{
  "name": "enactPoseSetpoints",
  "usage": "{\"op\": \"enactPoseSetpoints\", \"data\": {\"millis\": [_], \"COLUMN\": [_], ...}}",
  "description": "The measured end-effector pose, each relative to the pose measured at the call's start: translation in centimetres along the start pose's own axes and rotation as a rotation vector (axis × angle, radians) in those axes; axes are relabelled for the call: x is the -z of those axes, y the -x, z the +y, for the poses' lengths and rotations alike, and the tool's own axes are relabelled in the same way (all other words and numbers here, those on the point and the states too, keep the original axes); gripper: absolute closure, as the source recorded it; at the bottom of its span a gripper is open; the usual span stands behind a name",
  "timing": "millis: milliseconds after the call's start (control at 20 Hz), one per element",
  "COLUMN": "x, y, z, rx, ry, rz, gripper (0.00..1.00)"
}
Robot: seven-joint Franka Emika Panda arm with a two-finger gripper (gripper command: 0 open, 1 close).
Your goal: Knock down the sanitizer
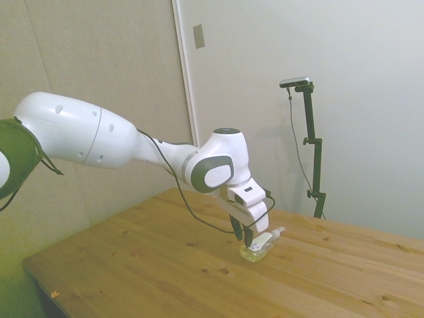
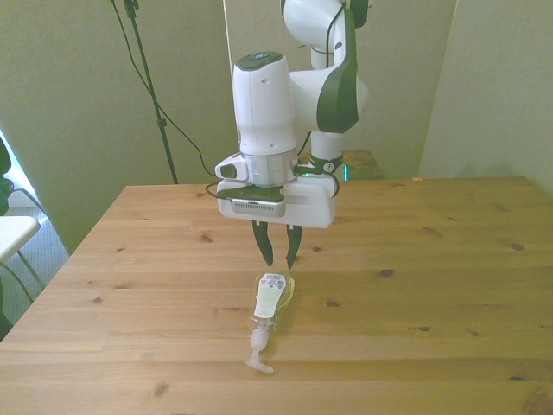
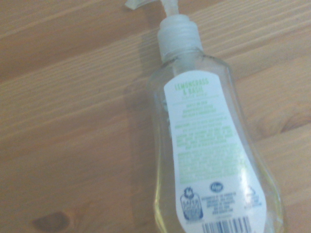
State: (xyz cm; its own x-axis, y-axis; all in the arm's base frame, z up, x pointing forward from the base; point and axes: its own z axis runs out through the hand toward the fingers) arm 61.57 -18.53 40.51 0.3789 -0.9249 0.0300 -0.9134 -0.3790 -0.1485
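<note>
Now sanitizer (image 2: pixel 270 299) toppled on table (image 2: pixel 449 259), fingers (image 2: pixel 267 246) slightly apart, empty

The table (image 2: pixel 449 259) is pale wood with dark knots and long grain lines, and its top looks smooth. The sanitizer (image 2: pixel 272 298) is clear, shiny plastic with a white paper label (image 3: pixel 209 155) and a cloudy white plastic pump (image 3: pixel 177 34). The arm (image 1: pixel 79 136) is smooth, glossy white plastic with grey parts. The gripper (image 2: pixel 279 251) has dark, dull fingers (image 2: pixel 264 245).
</note>
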Motion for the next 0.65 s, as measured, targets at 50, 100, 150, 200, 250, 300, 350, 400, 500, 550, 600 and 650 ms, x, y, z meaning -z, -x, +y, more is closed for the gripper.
{"op": "enactPoseSetpoints", "data": {"millis": [50,100,150,200,250,300,350,400,500,550,600,650], "x": [0.4,0.8,1.2,1.5,2.0,2.4,2.8,3.2,3.9,4.2,4.5,4.9], "y": [0.4,0.8,1.1,1.5,1.8,2.1,2.4,2.7,3.4,3.7,4.1,4.5], "z": [0.3,0.7,1.1,1.5,1.9,2.4,2.8,3.3,4.2,4.6,5.1,5.6], "rx": [0.007,0.014,0.022,0.028,0.034,0.039,0.044,0.049,0.061,0.066,0.071,0.075], "ry": [0.002,0.004,0.006,0.010,0.013,0.015,0.017,0.016,0.017,0.015,0.013,0.011], "rz": [-0.006,-0.012,-0.018,-0.026,-0.032,-0.036,-0.040,-0.044,-0.053,-0.057,-0.059,-0.060], "gripper": [0.00,0.00,0.00,0.00,0.00,0.00,0.00,0.00,0.00,0.00,0.00,0.00]}}
